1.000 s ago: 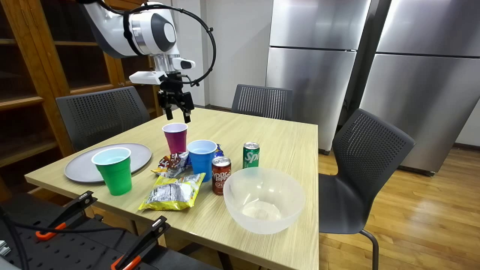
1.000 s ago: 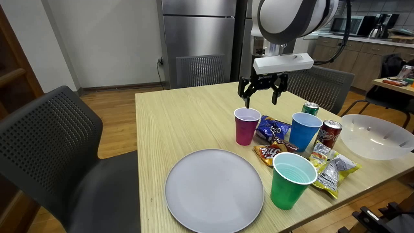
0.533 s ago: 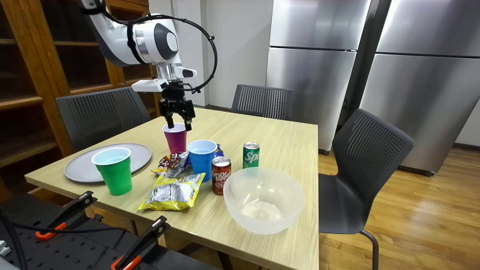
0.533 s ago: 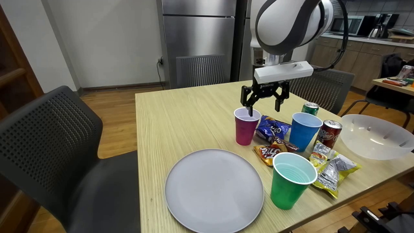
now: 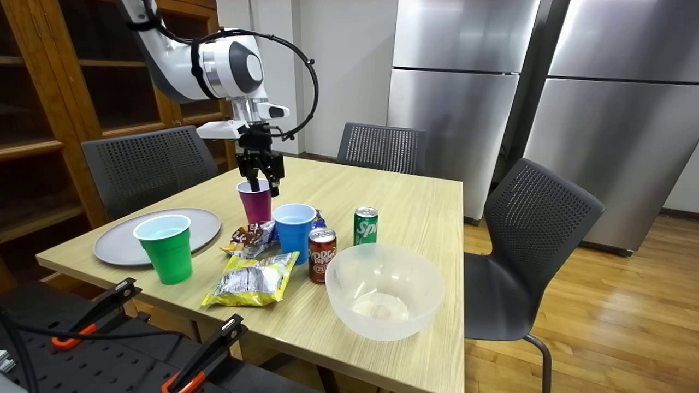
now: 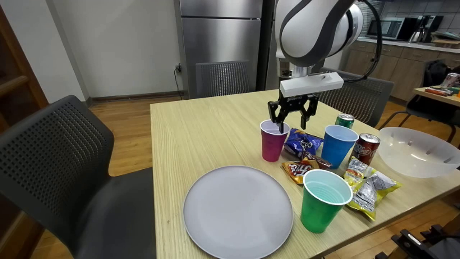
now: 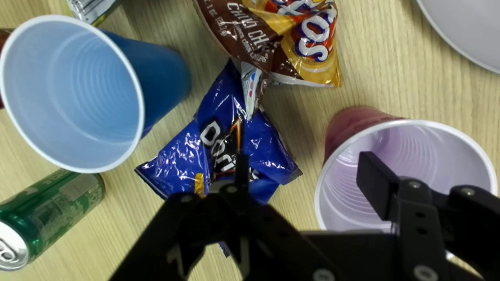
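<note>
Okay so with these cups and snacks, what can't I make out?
Purple cup: wrist view, rim partly behind the tool.
Blue chip bag: wrist view, lower part largely behind the tool.
Gray plate: wrist view, cut off by the upper right corner.
Sprite can: in an exterior view, lower part behind the blue cup.
Background items: in an exterior view, too small to identify.

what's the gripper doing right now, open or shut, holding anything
Gripper: open, holding nothing; one finger is over or just inside the mouth of the purple cup, the other outside it.
</note>
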`<action>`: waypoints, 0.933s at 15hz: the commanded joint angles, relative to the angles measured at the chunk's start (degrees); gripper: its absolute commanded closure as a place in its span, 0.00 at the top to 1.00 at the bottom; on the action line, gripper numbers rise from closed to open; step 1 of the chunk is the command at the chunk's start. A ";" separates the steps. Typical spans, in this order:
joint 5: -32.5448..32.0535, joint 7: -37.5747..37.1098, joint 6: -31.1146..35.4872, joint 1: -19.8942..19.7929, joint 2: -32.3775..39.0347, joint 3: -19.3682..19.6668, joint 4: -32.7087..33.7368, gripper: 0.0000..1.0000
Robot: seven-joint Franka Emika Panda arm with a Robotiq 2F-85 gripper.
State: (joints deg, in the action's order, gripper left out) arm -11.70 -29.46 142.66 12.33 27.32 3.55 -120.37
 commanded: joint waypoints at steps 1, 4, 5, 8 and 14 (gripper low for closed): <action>0.64 -1.75 -2.42 1.44 1.10 0.71 2.69 0.42; 0.73 -1.66 -2.38 1.70 1.06 0.56 2.83 0.18; 0.72 -1.64 -2.35 1.80 1.03 0.54 2.82 0.12; 0.59 -1.71 -2.25 2.15 0.78 0.57 2.61 0.00; 0.28 -2.05 -1.95 2.83 -0.22 0.72 2.19 0.01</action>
State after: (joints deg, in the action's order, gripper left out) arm -11.55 -29.85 142.63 14.06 27.71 3.59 -118.36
